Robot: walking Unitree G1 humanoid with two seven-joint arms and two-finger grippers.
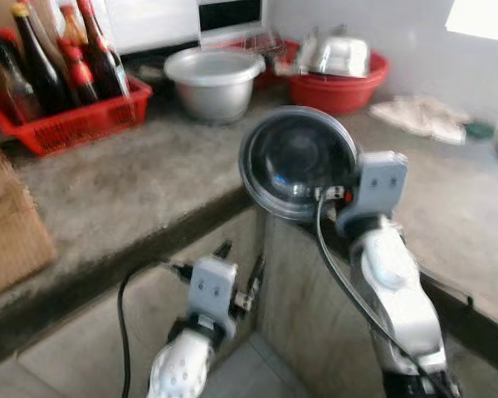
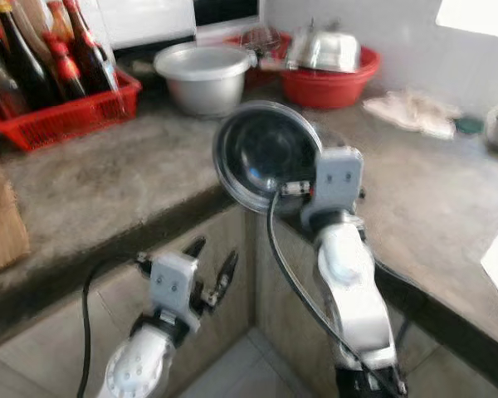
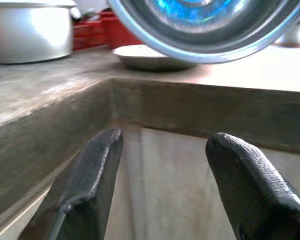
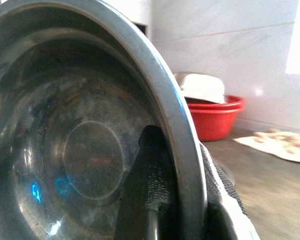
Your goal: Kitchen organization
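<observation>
1. A steel bowl (image 1: 297, 162) hangs on edge above the inner corner of the concrete counter (image 1: 124, 186), its hollow facing the camera, pinched at the rim by the right gripper (image 1: 346, 192), one black finger (image 4: 149, 190) inside the bowl and the other behind the rim.
2. The left gripper (image 2: 209, 267) waits below the counter edge, in front of the cabinet face, its jaws spread wide and holding nothing.
3. Judged from the task, the bowl is being carried to a resting place; a good placement would likely mean tipping it level before lowering it and keeping the rim pinch firm, since thin steel held on edge may slip or swing.
4. Behind the bowl on the counter stands a large metal pot (image 1: 213, 81); its contents cannot be made out.
5. Beyond the bowl toward the wall, a red basin (image 1: 342, 84) holds an upturned metal vessel (image 1: 339, 55).
6. At the far left of the counter from the bowl, a red crate (image 1: 70, 124) holds upright dark bottles (image 1: 40, 62).
7. A crumpled cloth (image 1: 419, 116) lies on the counter beside the basin.
</observation>
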